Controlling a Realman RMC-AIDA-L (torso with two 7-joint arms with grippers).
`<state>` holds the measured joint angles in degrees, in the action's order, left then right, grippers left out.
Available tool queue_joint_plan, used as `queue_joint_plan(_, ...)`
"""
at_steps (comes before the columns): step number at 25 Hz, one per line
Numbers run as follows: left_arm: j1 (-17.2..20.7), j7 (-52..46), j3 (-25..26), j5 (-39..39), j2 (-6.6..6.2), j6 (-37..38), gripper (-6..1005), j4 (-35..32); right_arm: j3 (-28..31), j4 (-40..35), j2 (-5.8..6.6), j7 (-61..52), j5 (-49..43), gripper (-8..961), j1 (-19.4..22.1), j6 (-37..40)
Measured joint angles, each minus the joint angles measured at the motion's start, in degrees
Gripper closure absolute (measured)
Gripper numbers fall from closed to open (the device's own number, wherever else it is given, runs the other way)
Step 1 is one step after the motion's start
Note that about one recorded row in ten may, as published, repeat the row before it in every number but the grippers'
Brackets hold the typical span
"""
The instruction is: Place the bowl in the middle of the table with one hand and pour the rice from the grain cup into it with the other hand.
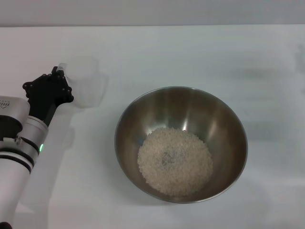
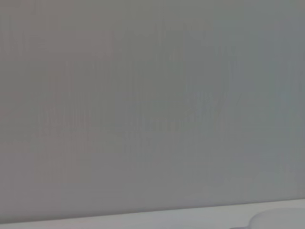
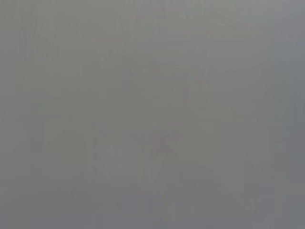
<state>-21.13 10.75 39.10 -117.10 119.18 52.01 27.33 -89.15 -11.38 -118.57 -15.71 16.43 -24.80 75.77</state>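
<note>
A plain grey wall [image 1: 152, 12] runs along the far side of the work surface in the head view. The left wrist view shows the same flat grey surface, evenly lit. Lighting is diffuse, with soft shadows.

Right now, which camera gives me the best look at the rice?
The head view: the rice lies as a pale heap in the bottom of the bowl, fully visible from above. The left wrist and right wrist views show none of it, only blank grey.
</note>
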Motion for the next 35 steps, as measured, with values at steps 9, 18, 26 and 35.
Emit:
queue_joint_plan(9, 0.2, -0.2, -2.1, 0.2, 0.0, -0.4, 979, 0.0, 0.0, -0.2, 0.17, 0.0, 0.0, 566, 0.9, 0.1)
queue_joint_plan(18, 1.5, -1.7, -2.9, -0.2, -0.09, -0.1, 808, -0.4, 0.0, -0.1, 0.08, -0.1, 0.0, 565, 1.3, 1.0)
queue_joint_plan(26, 4.9, -3.8, -3.3, -0.6, -0.44, 3.4, 673, -0.7, 0.0, 0.8, -0.12, 0.3, 0.0, 566, 1.4, 0.9)
queue_joint_plan(35, 8.3, -14.1, -8.7, -0.8, -0.49, 28.9, 673, -5.2, -1.5, 1.0, -0.69, 0.1, -6.7, 564, 2.7, 0.8)
